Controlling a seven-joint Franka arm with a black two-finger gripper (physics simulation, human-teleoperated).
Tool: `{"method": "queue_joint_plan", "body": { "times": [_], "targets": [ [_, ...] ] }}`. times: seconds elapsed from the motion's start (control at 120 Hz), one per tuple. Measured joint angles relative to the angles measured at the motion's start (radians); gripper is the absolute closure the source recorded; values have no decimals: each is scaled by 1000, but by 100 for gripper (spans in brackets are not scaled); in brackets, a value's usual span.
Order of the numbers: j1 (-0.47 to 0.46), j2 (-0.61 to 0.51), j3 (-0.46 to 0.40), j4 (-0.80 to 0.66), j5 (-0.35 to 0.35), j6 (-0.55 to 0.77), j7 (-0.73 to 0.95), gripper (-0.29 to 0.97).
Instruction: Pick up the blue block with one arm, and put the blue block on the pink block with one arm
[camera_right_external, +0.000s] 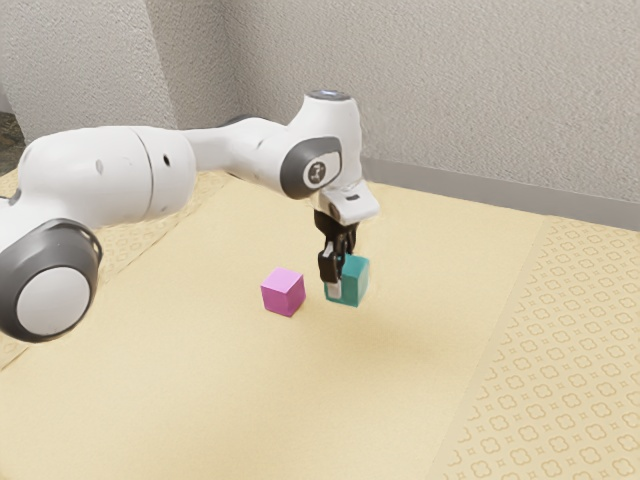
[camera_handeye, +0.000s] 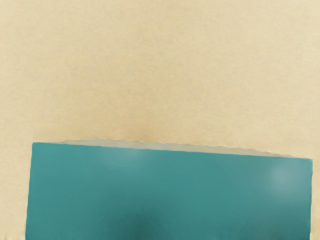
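My gripper (camera_right_external: 338, 287) grips the blue block (camera_right_external: 357, 279). In the exterior view the pink block (camera_right_external: 283, 291) sits near, at nine o'clock from it, apart.

No readable text, no labels, no numbers

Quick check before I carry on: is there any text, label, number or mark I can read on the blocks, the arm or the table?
No readable words or numbers anywhere.
blue block: plain faces, no print.
pink block: plain faces, no print.
round emblem on the arm's joint: too small to read.
table border: an ornamental pattern, no letters.
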Motion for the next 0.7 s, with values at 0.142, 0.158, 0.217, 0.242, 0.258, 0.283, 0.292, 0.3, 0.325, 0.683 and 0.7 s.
{"method": "queue_joint_plan", "body": {
  "times": [0.142, 0.158, 0.217, 0.242, 0.258, 0.283, 0.292, 0.3, 0.325, 0.683, 0.7],
  "targets": [
    [103, -70, -2, -79, 1, -12, 65, 32],
    [115, -73, -3, -83, 1, -14, 75, 32],
    [153, -75, -4, -90, 3, -17, 112, 32],
    [166, -73, -5, -89, 4, -18, 128, 32],
    [173, -72, -5, -87, 5, -19, 138, 32],
    [181, -66, -5, -85, 5, -20, 154, 32],
    [183, -63, -5, -84, 5, -20, 159, 32],
    [184, -60, -5, -83, 6, -20, 165, 32],
    [189, -51, -4, -80, 6, -21, 180, 32],
    [212, 90, -2, 70, 2, -21, 366, 32],
    [213, 98, -1, 77, 1, -21, 373, 32]
  ]
}}
